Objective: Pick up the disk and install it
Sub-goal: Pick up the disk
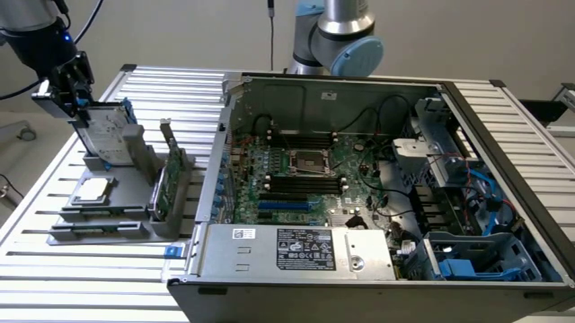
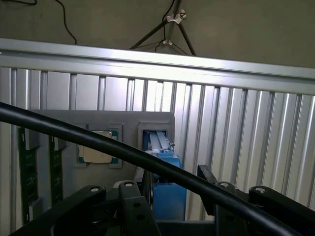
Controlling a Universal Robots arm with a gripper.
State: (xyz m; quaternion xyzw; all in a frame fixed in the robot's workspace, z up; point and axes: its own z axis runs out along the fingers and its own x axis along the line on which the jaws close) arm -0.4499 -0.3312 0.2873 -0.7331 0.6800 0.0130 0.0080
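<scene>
- The claw [image 1: 75, 101] is spread, its fingers straddling the top edge of the disk [image 1: 106, 133] and not visibly pinching it.
- The disk stands on edge in a grey holder [image 1: 134, 153] on the slatted surface [image 1: 180, 87], at the exterior view's left of the open computer case [image 1: 359, 168].
- It is probably stiff, fairly heavy, smooth-faced and sensitive to knocks, so it is best gripped across the flat faces near the top.
- Its long axis appears to run upward, leaning slightly, with the labelled face turned toward the exterior camera.
</scene>
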